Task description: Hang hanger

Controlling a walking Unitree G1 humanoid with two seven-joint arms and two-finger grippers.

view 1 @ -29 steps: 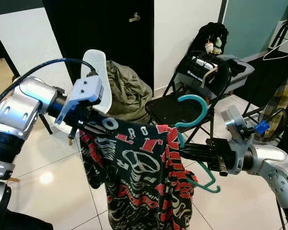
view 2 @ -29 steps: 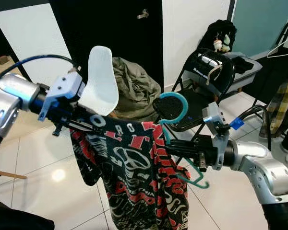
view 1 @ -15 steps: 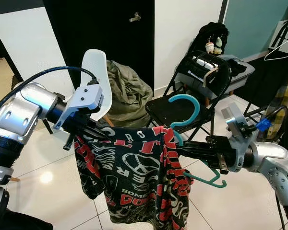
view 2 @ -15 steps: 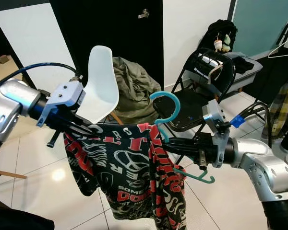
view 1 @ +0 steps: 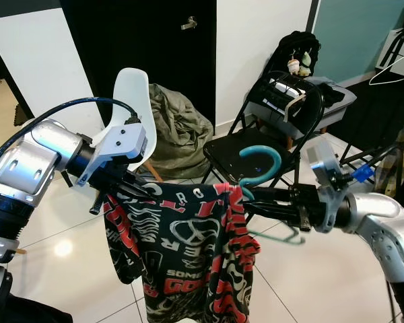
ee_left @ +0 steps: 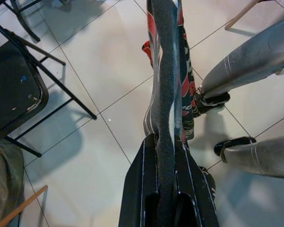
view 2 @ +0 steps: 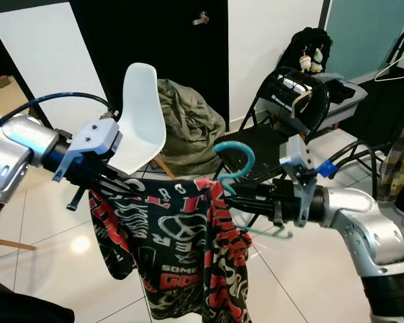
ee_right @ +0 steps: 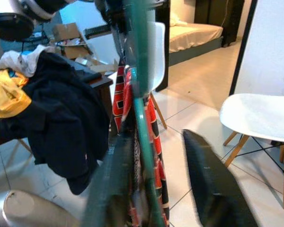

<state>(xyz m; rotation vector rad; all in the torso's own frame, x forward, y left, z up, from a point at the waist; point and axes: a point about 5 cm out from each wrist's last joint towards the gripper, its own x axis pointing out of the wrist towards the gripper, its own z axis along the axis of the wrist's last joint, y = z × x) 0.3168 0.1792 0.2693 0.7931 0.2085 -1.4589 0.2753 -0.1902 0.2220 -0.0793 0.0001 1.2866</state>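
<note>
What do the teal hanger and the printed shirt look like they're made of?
The teal hanger looks like smooth moulded plastic, with an even colour and a thick rounded hook. The shirt looks like soft printed fabric, likely knit: it droops in folds between the left gripper and the right gripper.

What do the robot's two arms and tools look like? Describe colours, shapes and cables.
Both arms are silver, rounded metal. The left tool has long black fingers, a pale grey wrist block and a blue cable arching behind. The right tool is black too, with a grey block and a blue tag.

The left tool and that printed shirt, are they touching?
Touching. The left wrist view shows the left tool with its black fingers pinched shut on a fold of the shirt.
</note>
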